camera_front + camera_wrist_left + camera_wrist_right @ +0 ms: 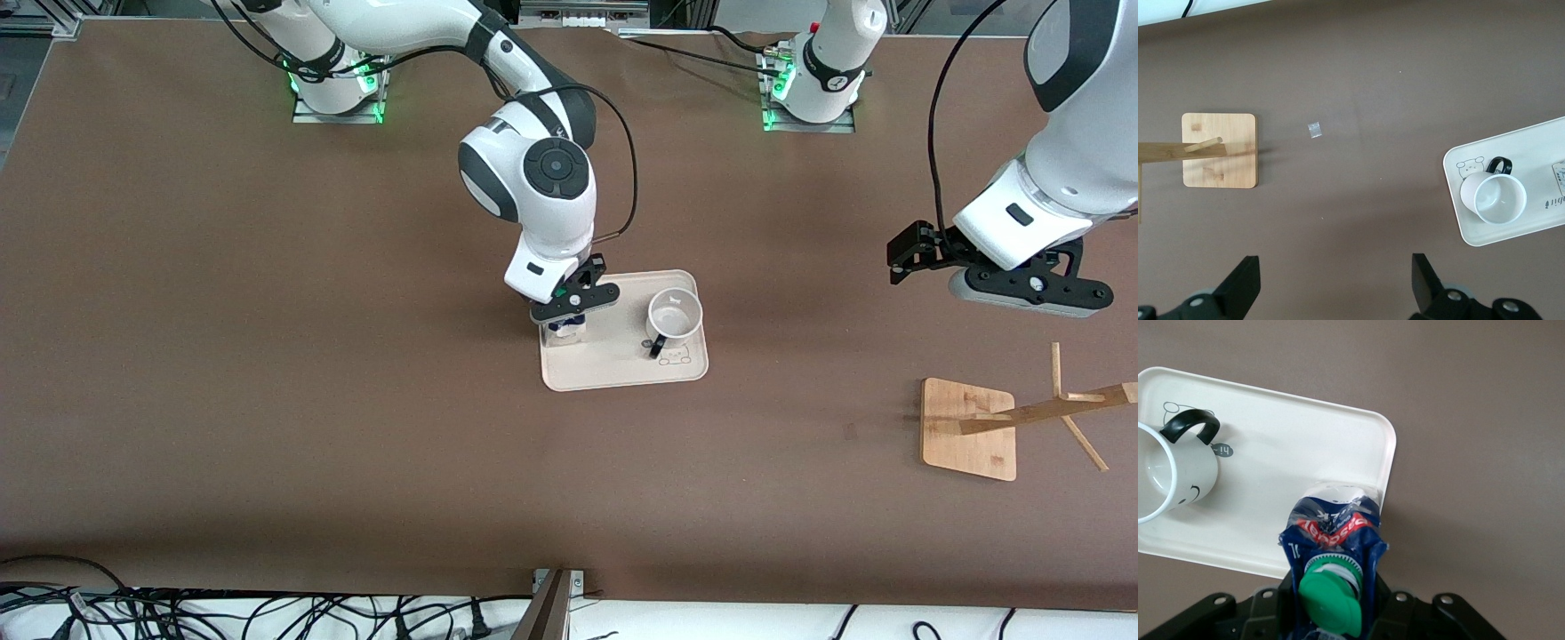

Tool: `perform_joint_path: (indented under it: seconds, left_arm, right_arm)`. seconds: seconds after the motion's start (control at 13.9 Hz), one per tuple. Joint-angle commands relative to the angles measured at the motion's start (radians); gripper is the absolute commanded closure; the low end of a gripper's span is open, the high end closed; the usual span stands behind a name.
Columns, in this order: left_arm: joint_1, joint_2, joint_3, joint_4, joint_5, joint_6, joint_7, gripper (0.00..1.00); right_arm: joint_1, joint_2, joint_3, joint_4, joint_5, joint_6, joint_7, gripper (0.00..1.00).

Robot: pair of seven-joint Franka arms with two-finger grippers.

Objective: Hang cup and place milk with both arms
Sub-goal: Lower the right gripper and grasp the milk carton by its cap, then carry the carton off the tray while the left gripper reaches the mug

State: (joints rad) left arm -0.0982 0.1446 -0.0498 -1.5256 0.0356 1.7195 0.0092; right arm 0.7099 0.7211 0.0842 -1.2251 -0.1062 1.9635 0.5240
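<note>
The milk (pixel 1331 540), a blue carton with a green cap, stands on the cream tray (pixel 1305 447) at its corner toward the right arm's end. My right gripper (pixel 1331 617) is shut on the carton's upper part. In the front view the right gripper (pixel 569 313) covers most of the milk (pixel 564 332). The white cup (pixel 674 317) stands upright on the same tray (pixel 613 366), its black handle toward the front camera. My left gripper (pixel 1336 287) hangs open and empty over bare table, near the wooden rack; the cup (pixel 1499 199) shows off to one side of that view.
A wooden peg rack (pixel 969 428) with a square base stands toward the left arm's end of the table, nearer the front camera than the left gripper (pixel 909 256). A small scrap (pixel 1314 129) lies on the brown table between the rack base (pixel 1219 150) and the tray (pixel 1453 193).
</note>
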Motion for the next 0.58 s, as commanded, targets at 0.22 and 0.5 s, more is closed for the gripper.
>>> perform_joint_path:
  seconds: [0.22,0.5]
  left_arm:
    - [-0.017,0.023,-0.018,0.045,0.012,-0.030,-0.020,0.00]
    - [-0.084,0.036,-0.030,0.042,0.006,-0.112,-0.025,0.00]
  right_arm:
    - [-0.071,-0.100,-0.008,0.053,0.040,-0.175,-0.048,0.61]
    - [-0.269,-0.187,-0.011,0.010,0.121,-0.232,-0.258,0.60]
